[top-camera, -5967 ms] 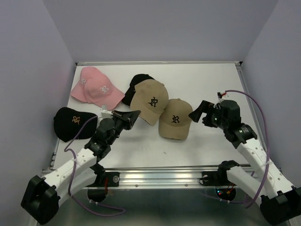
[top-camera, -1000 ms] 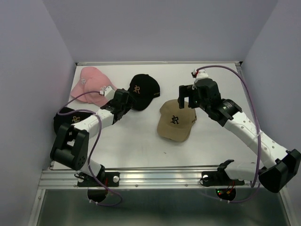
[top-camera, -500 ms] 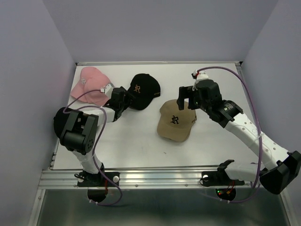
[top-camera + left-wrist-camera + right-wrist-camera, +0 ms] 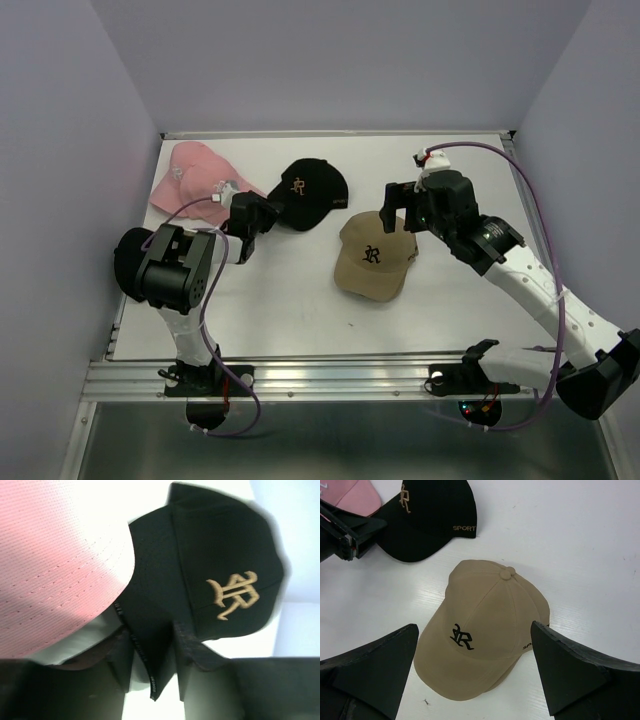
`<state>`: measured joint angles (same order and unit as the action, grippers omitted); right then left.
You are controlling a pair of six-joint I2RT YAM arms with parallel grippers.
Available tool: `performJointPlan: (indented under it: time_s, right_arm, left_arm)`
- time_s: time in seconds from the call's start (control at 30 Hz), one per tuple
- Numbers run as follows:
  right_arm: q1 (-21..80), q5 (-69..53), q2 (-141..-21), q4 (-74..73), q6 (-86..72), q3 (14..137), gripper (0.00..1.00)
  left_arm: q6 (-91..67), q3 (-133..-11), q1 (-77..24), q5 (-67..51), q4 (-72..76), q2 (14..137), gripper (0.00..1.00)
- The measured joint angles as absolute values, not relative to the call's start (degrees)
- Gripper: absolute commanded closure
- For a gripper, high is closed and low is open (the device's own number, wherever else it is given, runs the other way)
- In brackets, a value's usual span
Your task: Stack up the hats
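Note:
Two tan hats (image 4: pixel 375 258) lie stacked right of centre, also in the right wrist view (image 4: pixel 480 640). My right gripper (image 4: pixel 400 210) is open and empty high above their back edge. A black hat (image 4: pixel 312 192) lies at the back centre. My left gripper (image 4: pixel 262 212) is closing on its near edge, with the fabric between the jaws (image 4: pixel 151 652). Two pink hats (image 4: pixel 195 175) lie stacked at the back left, touching the black hat's side (image 4: pixel 60 565). A second black hat (image 4: pixel 124 265) lies at the left edge, largely hidden by my left arm.
The table's back wall (image 4: pixel 340 133) runs just behind the pink and black hats. My left arm is folded back over the left side of the table. The metal rail (image 4: pixel 320 375) borders the near edge.
Six seconds ago one tan hat lay on the black hat; it now sits on the other tan hat. In the last second my left gripper has pushed the black hat slightly right.

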<state>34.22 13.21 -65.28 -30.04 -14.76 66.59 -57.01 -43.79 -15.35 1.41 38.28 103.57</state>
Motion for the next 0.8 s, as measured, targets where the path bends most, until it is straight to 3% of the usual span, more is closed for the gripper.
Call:
performJointPlan:
  time_s: [0.03,0.13,0.17,0.53,0.8]
  right_arm:
    - [34.22,13.26,-65.28,-30.02,-14.74,66.59,0.00]
    - [34.22,13.32,-65.28,-30.02,-14.76,66.59,0.00]
    - [34.22,13.32,-65.28,-30.02,-14.76,66.61,0.00]
    - [34.22,13.28,-63.31,-29.98,-14.83,66.00,0.00]
    - [34.24,13.26,-59.86,-30.06,-15.33,63.81,0.00]
  left_arm:
    - [-57.98,-43.20,-15.27,1.02,40.10,103.57,0.70]
    - [-61.67,-41.50,-14.98,-0.62,47.05,103.57,0.99]
    - [-62.85,-41.08,-14.90,-1.23,49.17,103.55,1.00]
    - [-70.94,-33.45,-14.90,-5.72,58.59,98.41,1.00]
    - [-74.65,-34.04,-17.10,-0.93,56.31,85.30,1.00]
